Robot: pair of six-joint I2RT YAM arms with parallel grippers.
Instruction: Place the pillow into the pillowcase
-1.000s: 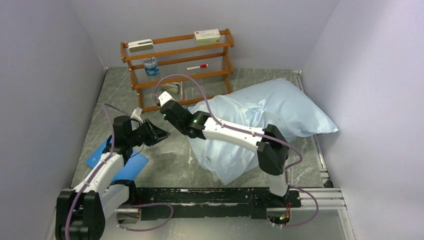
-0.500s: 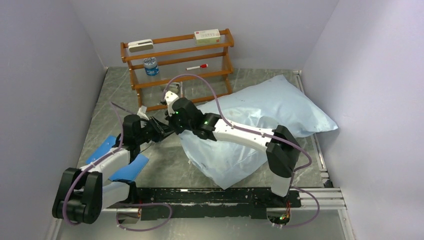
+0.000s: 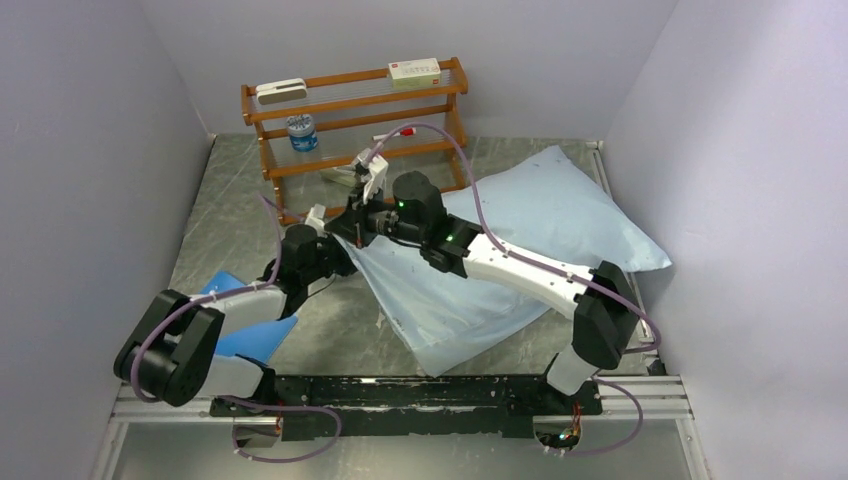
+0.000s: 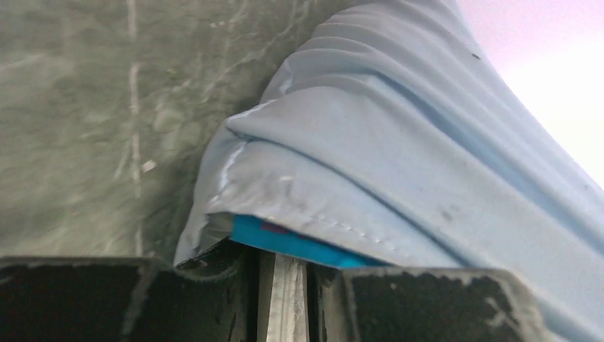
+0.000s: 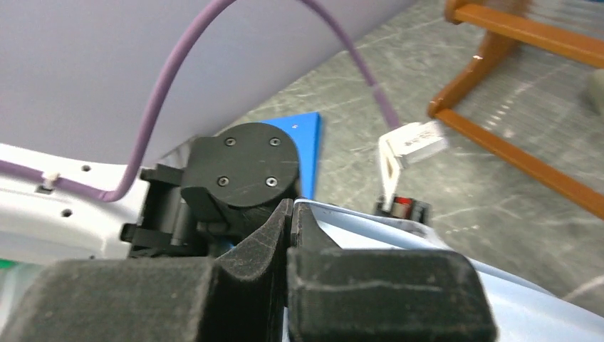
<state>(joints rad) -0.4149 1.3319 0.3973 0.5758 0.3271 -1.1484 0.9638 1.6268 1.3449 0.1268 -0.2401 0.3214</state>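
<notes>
Off tabletop (image 3: 330, 330): right gripper (image 5: 288, 214) clenched on pillowcase (image 3: 540, 220) hem corner; left gripper (image 4: 281, 278) apparently nipping same hem. No bare pillow seen, probably inside. Risk: thin fabric slips out if arms pull apart.

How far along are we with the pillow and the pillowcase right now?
Not done yet: the pillowcase's near part is still flat and slack, no white pillow showing. In hand: right pincer shut on its hem, left pincer pinching the same hem. Remaining: probably smoothing the flat near end, then release.
</notes>
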